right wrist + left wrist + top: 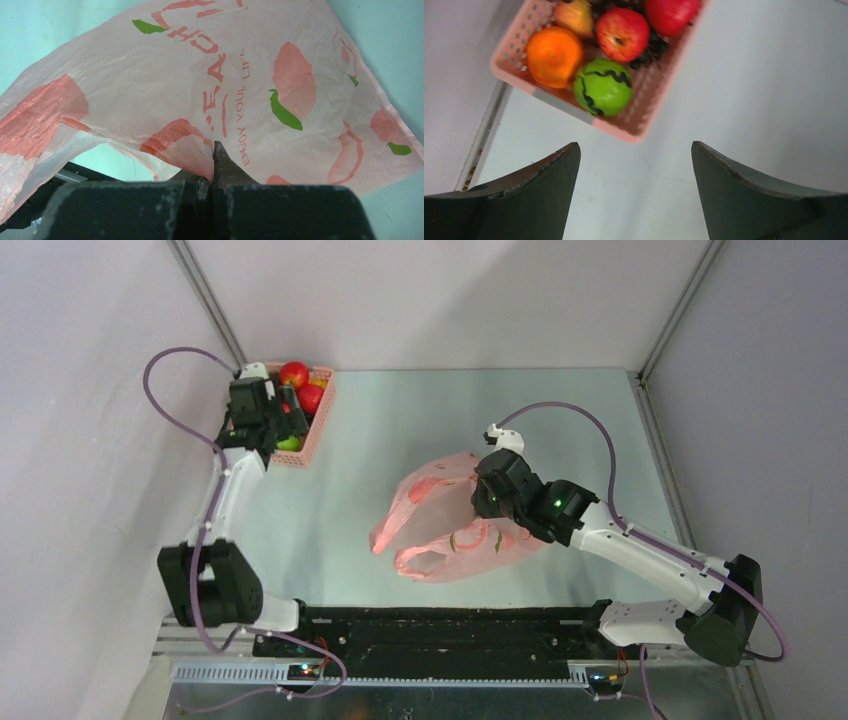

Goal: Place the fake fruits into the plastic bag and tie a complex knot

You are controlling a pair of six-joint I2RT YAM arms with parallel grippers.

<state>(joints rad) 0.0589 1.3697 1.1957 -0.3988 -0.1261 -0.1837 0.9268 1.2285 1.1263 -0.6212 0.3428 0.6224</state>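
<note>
right gripper (214, 152) is clamped on the thin pink plastic bag (150, 85), might tear it; left gripper (634, 150) is apart, glossy plastic fruits (603, 87) could slip.

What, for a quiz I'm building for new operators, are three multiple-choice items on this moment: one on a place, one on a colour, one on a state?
1. Where on the table does the pink basket stand?
A. At the far left corner.
B. In the middle.
C. At the near right edge.

2. What colour is the fruit marked with a dark wavy line?
A. Purple.
B. Red.
C. Green.

3. How is the right gripper?
A. Wide open, holding nothing.
B. Shut on the plastic bag.
C. Shut on an apple.

Answers:
1 A: the top view shows it by the far left corner.
2 C: the left wrist view shows green skin under the line.
3 B: the right wrist view shows the jaws closed with pink film pinched between them.
</note>
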